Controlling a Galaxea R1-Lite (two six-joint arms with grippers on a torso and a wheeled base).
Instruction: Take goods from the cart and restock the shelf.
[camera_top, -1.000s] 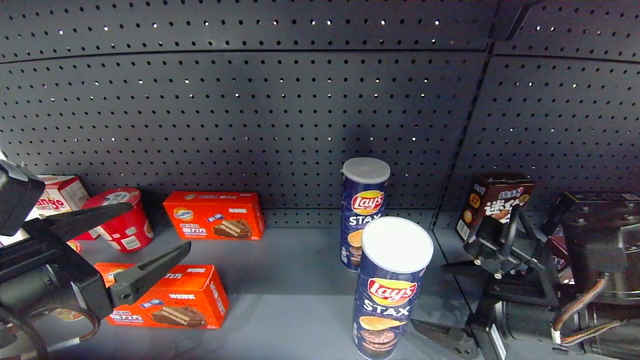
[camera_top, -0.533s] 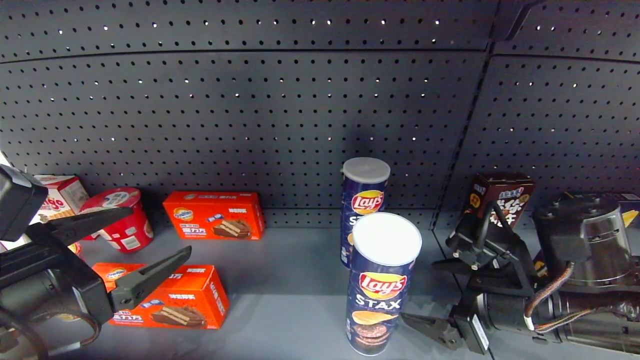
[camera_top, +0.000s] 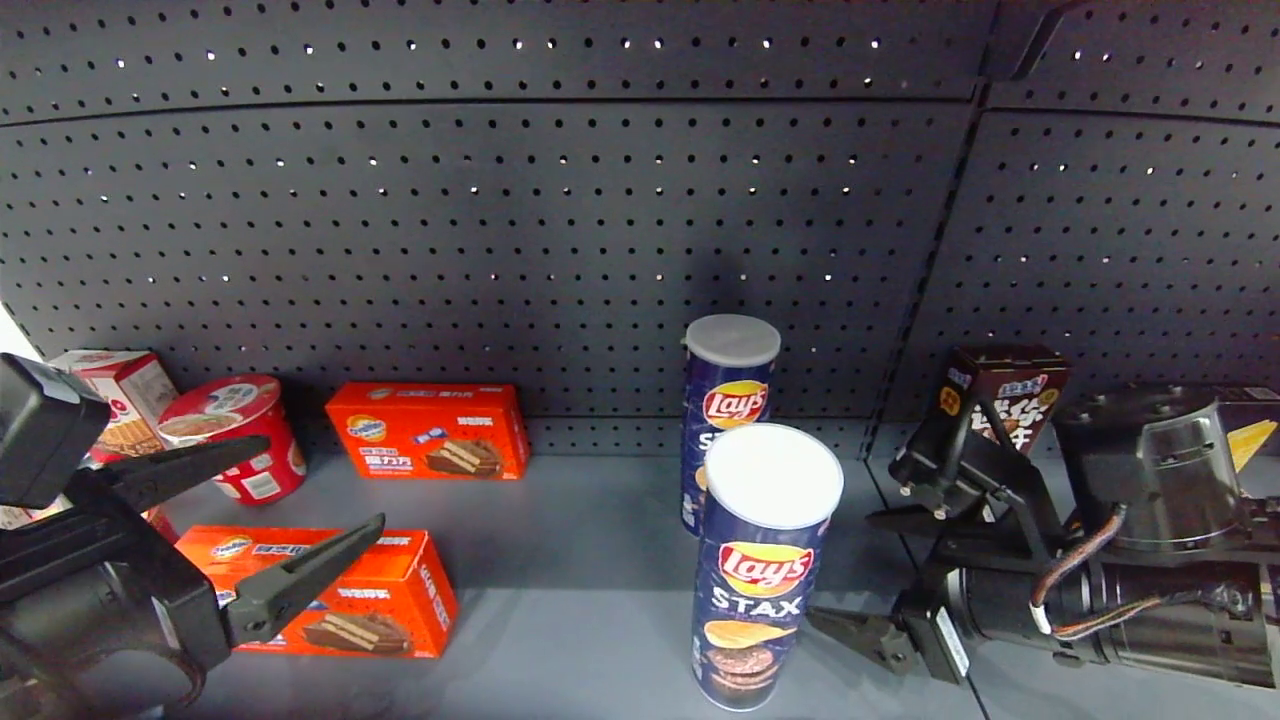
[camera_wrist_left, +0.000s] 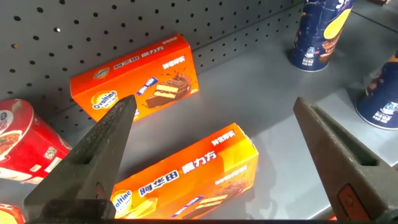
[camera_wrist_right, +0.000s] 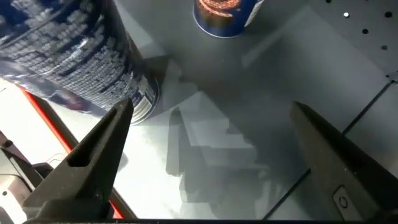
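Note:
Two dark blue chip cans with white lids stand upright on the grey shelf (camera_top: 580, 560). The back can (camera_top: 732, 420) is near the pegboard wall and the front can (camera_top: 765, 565) is near the shelf's front edge. My right gripper (camera_top: 865, 575) is open just to the right of the front can, its fingers apart from it. In the right wrist view the front can (camera_wrist_right: 74, 56) sits beside one finger of the right gripper (camera_wrist_right: 211, 109), and the back can (camera_wrist_right: 224, 12) lies farther off. My left gripper (camera_top: 320, 485) hangs open over the orange boxes, holding nothing.
Two orange wafer boxes lie at the left, one at the back (camera_top: 430, 430) and one at the front (camera_top: 350, 590), the latter below the left gripper (camera_wrist_left: 212, 102). A red noodle cup (camera_top: 235, 435) and a white box (camera_top: 120, 385) stand far left. A brown box (camera_top: 1000, 395) stands behind the right gripper.
The front can shifted a little to the left early on and has since stayed put. The right wrist turned and its fingers stand slightly off the can. The left gripper sank a little.

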